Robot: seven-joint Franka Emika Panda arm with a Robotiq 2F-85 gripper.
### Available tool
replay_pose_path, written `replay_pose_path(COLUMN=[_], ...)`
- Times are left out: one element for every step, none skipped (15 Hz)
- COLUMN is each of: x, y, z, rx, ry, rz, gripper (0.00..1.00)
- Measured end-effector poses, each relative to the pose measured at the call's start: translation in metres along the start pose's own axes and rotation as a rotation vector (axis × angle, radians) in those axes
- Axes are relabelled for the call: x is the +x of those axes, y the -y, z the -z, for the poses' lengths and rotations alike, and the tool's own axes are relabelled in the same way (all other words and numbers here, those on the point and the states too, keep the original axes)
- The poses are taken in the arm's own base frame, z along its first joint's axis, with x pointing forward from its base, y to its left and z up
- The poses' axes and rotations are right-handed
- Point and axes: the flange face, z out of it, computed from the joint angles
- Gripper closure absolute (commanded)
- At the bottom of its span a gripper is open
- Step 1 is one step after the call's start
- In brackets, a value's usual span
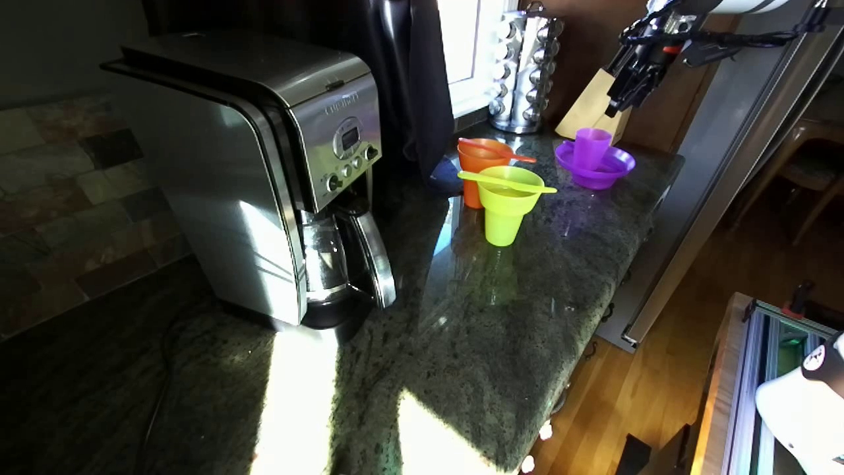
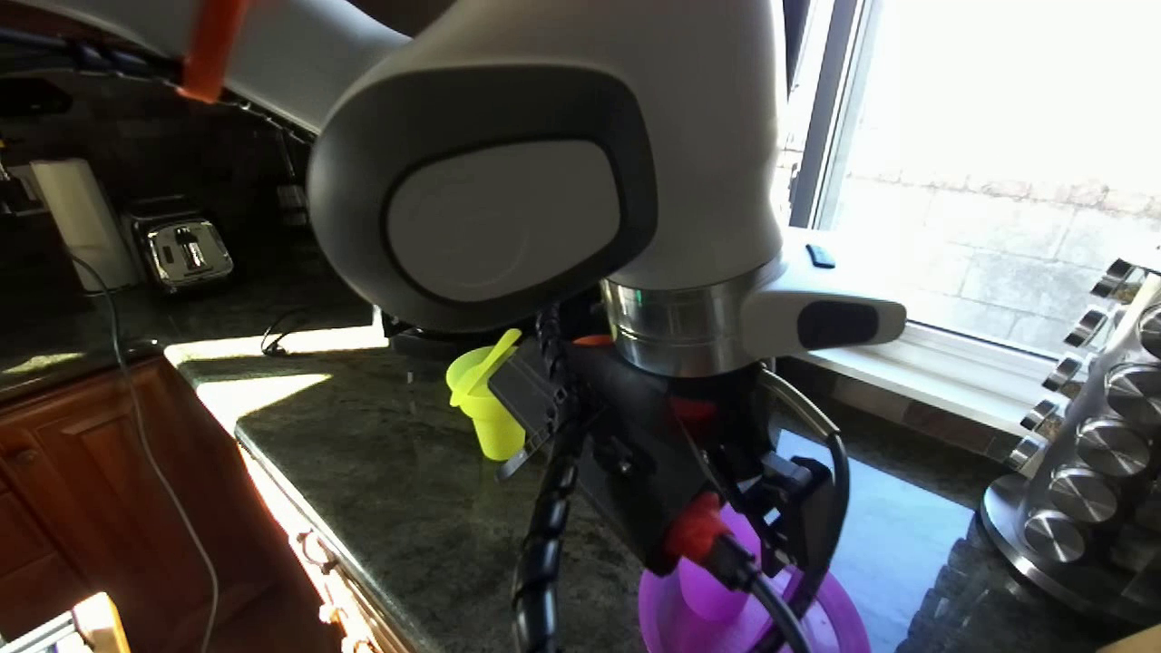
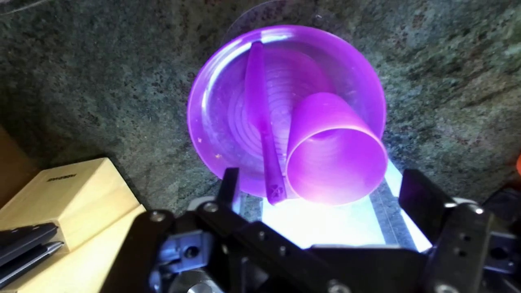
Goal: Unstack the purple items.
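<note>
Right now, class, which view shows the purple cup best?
The wrist view: the purple cup appears large, its inside visible. Both exterior views show it smaller, and in an exterior view it is partly hidden.

"Cuisinart" lettering (image 1: 341, 103), on coffee maker (image 1: 245, 185)

In an exterior view the purple bowl (image 2: 660, 612) is chopped off by the bottom edge, and the purple cup (image 2: 710, 591) is partly blocked by a black cable (image 2: 769, 599). The orange cup (image 2: 592, 341) is pretty much buried behind the arm (image 2: 503, 218), mid-frame. In the wrist view the knife block (image 3: 87, 193) is cut off lower left, and its printing (image 3: 61, 178) can't be read, way too blurry.
</note>
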Motion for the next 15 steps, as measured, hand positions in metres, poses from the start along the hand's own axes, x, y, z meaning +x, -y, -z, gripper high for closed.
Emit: replay_pose_path(x=[0.002, 0.003, 0.004, 0.005, 0.007, 0.008, 0.009, 0.01, 0.011, 0.012, 0.013, 0.015, 0.016, 0.018, 0.019], y=[-0.003, -0.005, -0.007, -0.009, -0.012, -0.014, -0.016, -0.018, -0.02, -0.021, -0.023, -0.023, -0.024, -0.024, -0.024], z=[-0.003, -0.006, -0.009, -0.013, -0.016, -0.02, -0.023, -0.027, -0.03, -0.033, -0.036, -0.039, -0.042, -0.045, -0.047], rx=[-0.003, -0.006, -0.009, -0.012, -0.015, -0.018, -0.02, -0.021, -0.022, -0.023, -0.023, -0.022, -0.02, -0.017, -0.014], ry=[0.005, 0.011, 0.017, 0.024, 0.03, 0.036, 0.043, 0.048, 0.052, 0.057, 0.062, 0.065, 0.068, 0.07, 0.073], rz=[-0.001, -0.003, -0.006, -0.008, -0.011, -0.013, -0.016, -0.02, -0.025, -0.028, -0.033, -0.038, -0.042, -0.046, -0.051], gripper=[0.0, 0.0, 0.0, 0.0, 0.0, 0.0, 0.0, 0.0, 0.0, 0.0, 0.0, 0.0, 0.0, 0.0, 0.0])
